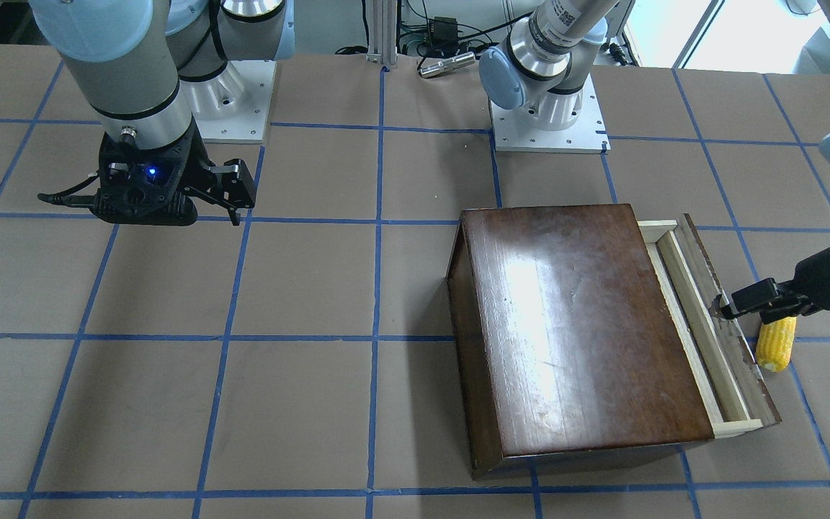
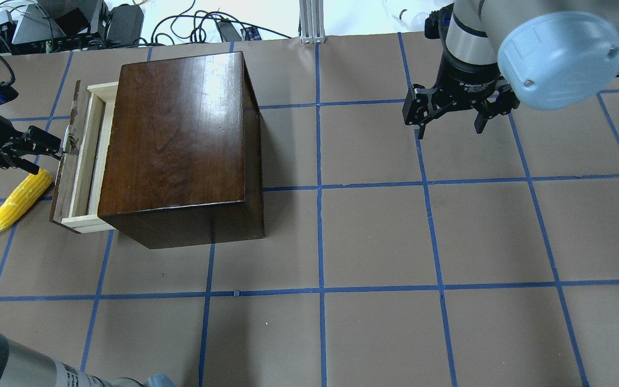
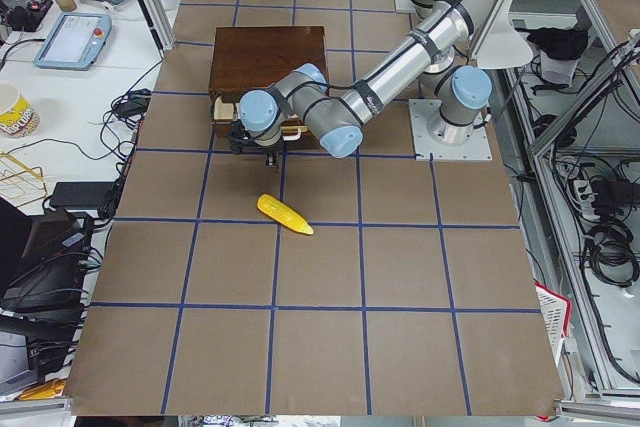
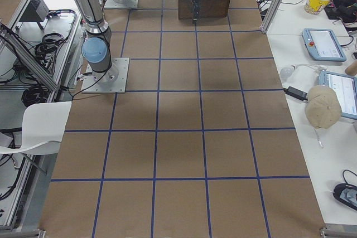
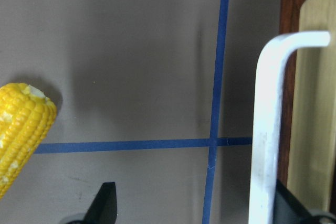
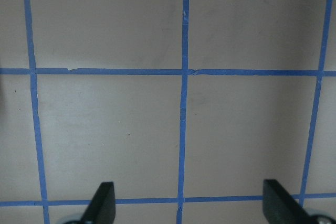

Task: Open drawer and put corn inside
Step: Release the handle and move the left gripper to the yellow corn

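The dark-brown wooden box [image 2: 175, 134] stands on the table, and its drawer [image 2: 81, 161] of pale wood is pulled partly out. It also shows in the front view [image 1: 696, 324]. The yellow corn [image 2: 19, 196] lies on the table beside the drawer's dark front panel [image 1: 735, 346]. My left gripper [image 2: 49, 157] is open at the drawer front. In the left wrist view the white metal handle [image 5: 265, 129] stands between its fingers, close to one finger [image 5: 294, 205], with the corn [image 5: 21, 129] off to the side. My right gripper [image 2: 451, 126] is open and empty, far from the box.
The table is brown paper with a blue tape grid [image 6: 184, 72]. The arm bases [image 1: 548, 122] stand at the robot's side of the table. Cables and a metal post [image 2: 309, 21] lie beyond the far edge.
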Tool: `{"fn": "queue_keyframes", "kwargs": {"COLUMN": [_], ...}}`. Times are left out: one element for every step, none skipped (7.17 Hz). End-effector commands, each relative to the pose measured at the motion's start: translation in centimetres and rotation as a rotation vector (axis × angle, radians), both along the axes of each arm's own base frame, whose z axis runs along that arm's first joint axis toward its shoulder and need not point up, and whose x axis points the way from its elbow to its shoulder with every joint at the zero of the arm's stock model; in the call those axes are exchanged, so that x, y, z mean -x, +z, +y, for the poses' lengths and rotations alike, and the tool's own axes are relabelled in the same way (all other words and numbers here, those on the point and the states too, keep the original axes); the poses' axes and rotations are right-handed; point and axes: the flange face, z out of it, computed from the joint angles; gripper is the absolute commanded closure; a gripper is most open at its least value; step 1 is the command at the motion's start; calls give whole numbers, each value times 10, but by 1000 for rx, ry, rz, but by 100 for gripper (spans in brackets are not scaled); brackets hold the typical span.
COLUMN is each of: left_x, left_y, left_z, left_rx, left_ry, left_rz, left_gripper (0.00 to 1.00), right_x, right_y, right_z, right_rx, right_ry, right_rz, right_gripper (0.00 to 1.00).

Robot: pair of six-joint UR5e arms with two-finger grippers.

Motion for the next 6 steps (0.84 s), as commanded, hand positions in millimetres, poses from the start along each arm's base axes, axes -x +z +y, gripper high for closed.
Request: {"fn": "queue_keyframes", "kwargs": {"left_x": [-1,-1,-3,-15,-24,-31], "left_y": [6,9,22,42,48,37], "left_z": [0,0,-1,-5,-5,-4], "left_rx": [8,13,21,10,-13,-43], "left_ry": [-1,1,-4,-17,-43,-134], "left_rz": [-8,-11,-46,-133,-193,-222], "left_gripper": [0,0,0,0,0,0], "right_x": [0,0,0,0,0,0], "right_y": [0,0,1,0,1,0], "right_z": [0,0,0,0,0,0], "right_rx": [1,1,3,1,1,0], "right_ry": [0,0,0,0,0,0], "right_rz": [0,0,0,0,0,0], "right_gripper": [0,0,0,0,0,0]}}
